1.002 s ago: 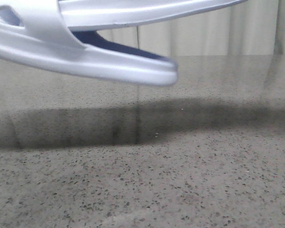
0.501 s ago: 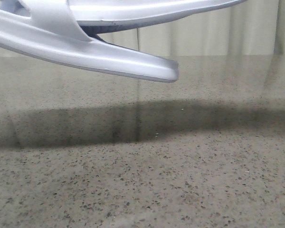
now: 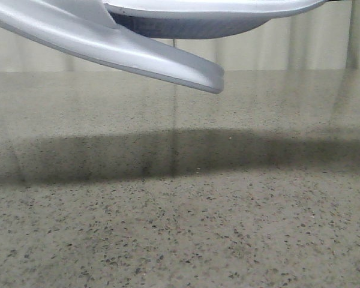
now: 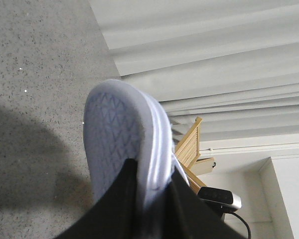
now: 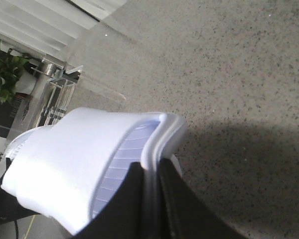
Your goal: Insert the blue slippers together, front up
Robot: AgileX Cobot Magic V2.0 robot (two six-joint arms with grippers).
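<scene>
Two pale blue-white slippers hang above the table at the top of the front view. The lower slipper [image 3: 138, 54] slants down to the right; the upper slipper [image 3: 216, 12] lies across its top. Both grippers are out of the front view. In the left wrist view my left gripper [image 4: 152, 186] is shut on the edge of a slipper [image 4: 117, 134] whose patterned sole shows. In the right wrist view my right gripper [image 5: 150, 172] is shut on the rim of the other slipper [image 5: 74, 159], with its wide strap and ribbed footbed in sight.
The speckled grey table [image 3: 228, 228] carries the slippers' dark shadow across its middle. A pale curtain [image 3: 300, 42] hangs behind it. The left wrist view shows a wooden rack [image 4: 189, 144] and a camera [image 4: 219, 198]; the right wrist view shows a plant [image 5: 5, 74].
The lower slipper has tilted steeper and risen at its left end, its strap leaving the view. The upper slipper has come lower, closing the gap over the lower one.
</scene>
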